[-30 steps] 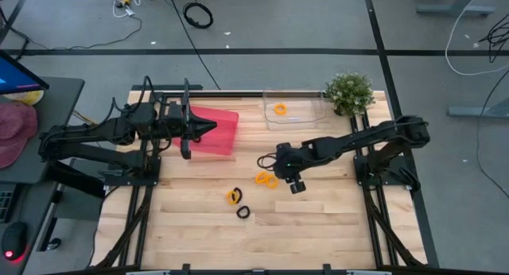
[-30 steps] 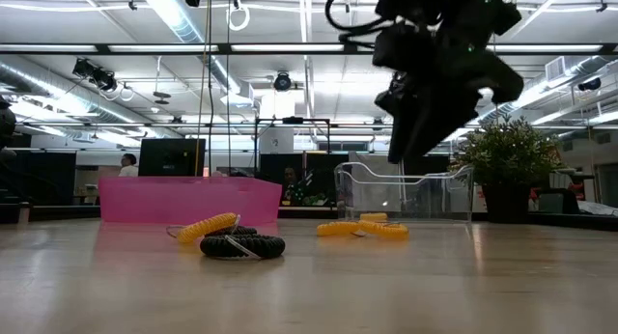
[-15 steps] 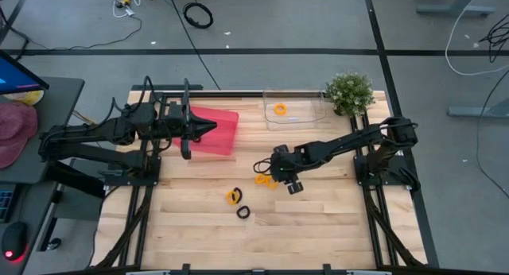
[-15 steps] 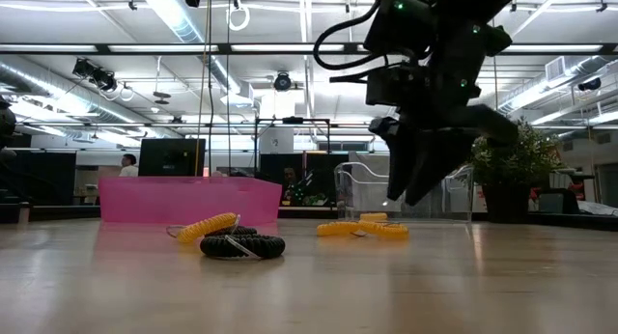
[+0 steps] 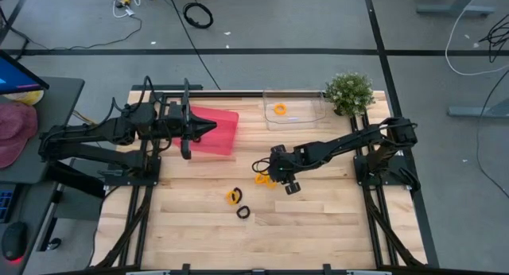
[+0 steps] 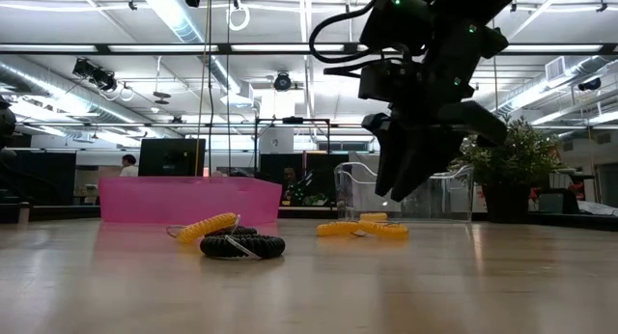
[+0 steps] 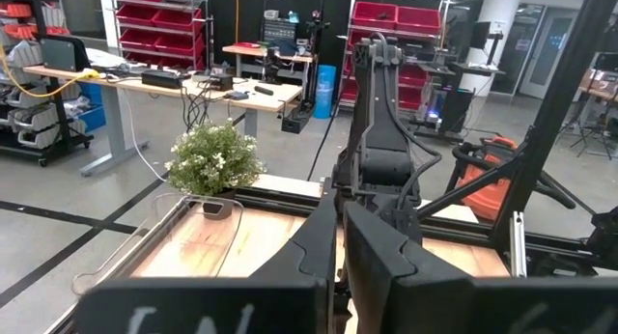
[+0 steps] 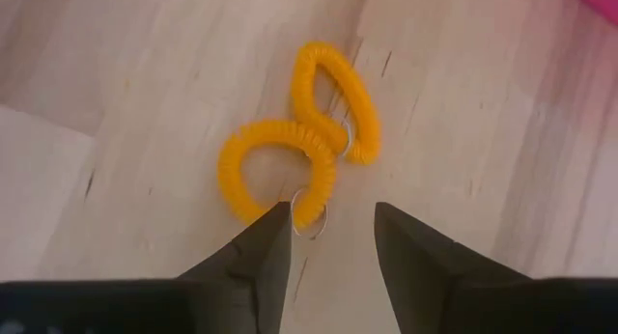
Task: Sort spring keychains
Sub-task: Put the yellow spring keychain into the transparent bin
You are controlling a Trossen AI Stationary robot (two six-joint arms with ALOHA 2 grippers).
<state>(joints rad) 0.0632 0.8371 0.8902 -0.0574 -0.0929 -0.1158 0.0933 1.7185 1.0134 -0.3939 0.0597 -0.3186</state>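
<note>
— Item: pair of orange spring keychains (image 8: 299, 141), touching, mid-counter (image 5: 334, 227). Position?
— Directly ahead of right pincer (image 8: 331, 239), spread, empty, hovering above. Left pincer (image 5: 208, 127) pressed together, far off over pink bin (image 5: 223, 136).

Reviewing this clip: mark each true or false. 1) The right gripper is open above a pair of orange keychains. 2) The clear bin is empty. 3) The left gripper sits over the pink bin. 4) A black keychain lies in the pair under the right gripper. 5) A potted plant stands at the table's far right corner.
1) True: the right gripper hangs open above two orange spring keychains, holding nothing.
2) False: the clear bin holds one orange keychain.
3) True: the left gripper is shut, by the pink bin.
4) False: both are orange; the black keychain lies apart, beside another orange one.
5) True: the potted plant stands there.
</note>
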